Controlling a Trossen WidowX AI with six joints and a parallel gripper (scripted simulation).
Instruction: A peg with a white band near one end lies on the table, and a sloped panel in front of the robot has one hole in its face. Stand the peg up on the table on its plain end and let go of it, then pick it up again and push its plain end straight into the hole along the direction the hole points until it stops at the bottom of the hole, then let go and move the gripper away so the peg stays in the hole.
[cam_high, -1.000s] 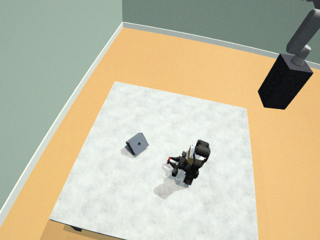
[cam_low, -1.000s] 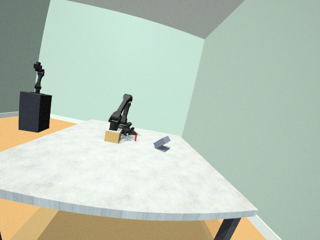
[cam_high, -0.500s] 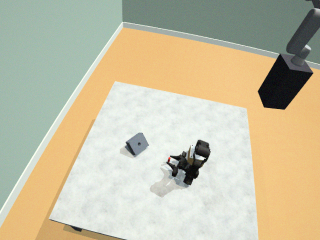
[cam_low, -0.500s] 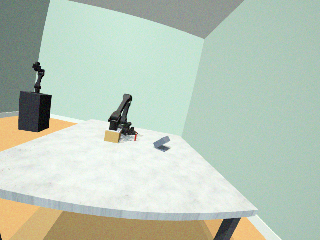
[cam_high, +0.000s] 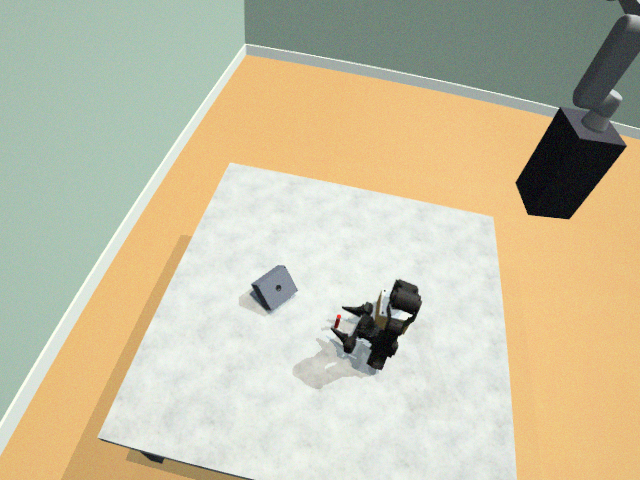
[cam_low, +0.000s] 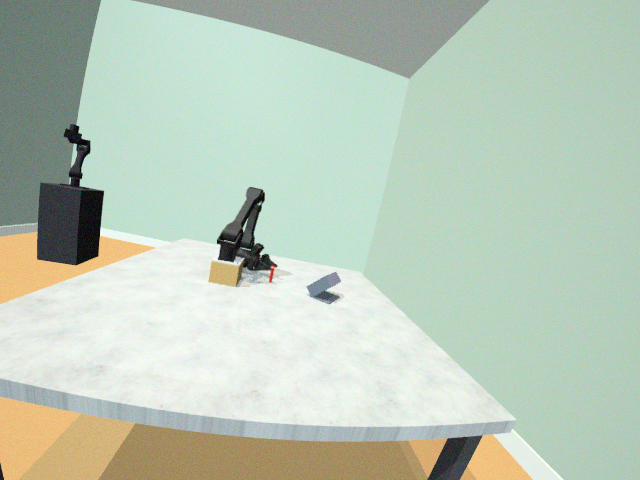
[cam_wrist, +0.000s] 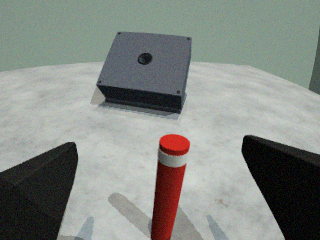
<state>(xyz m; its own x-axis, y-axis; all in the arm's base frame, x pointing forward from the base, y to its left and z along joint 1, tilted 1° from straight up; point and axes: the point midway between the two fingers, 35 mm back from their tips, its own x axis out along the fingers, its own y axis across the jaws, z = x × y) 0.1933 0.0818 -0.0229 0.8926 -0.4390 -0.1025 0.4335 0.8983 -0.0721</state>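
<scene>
The red peg (cam_high: 337, 321) (cam_low: 271, 274) (cam_wrist: 170, 192) stands upright on the table (cam_high: 361, 222) (cam_low: 155, 351) (cam_wrist: 45, 110), its white-banded end up. The wrist view cuts off its lower end. My gripper (cam_high: 338, 318) (cam_wrist: 163, 148) is open wide, with one finger on each side of the peg and a gap to both. The grey sloped panel (cam_high: 269, 295) (cam_low: 323, 284) (cam_wrist: 130, 72) stands beyond the peg, apart from it. Its dark round hole (cam_high: 278, 287) (cam_wrist: 145, 58) shows in the face, which tilts up toward the arm.
The arm's base sits on a tan block (cam_low: 224, 272) behind the gripper. A black pedestal (cam_high: 566, 170) (cam_low: 69, 222) with another arm stands off the table, on the floor. The peg is between the gripper and the panel.
</scene>
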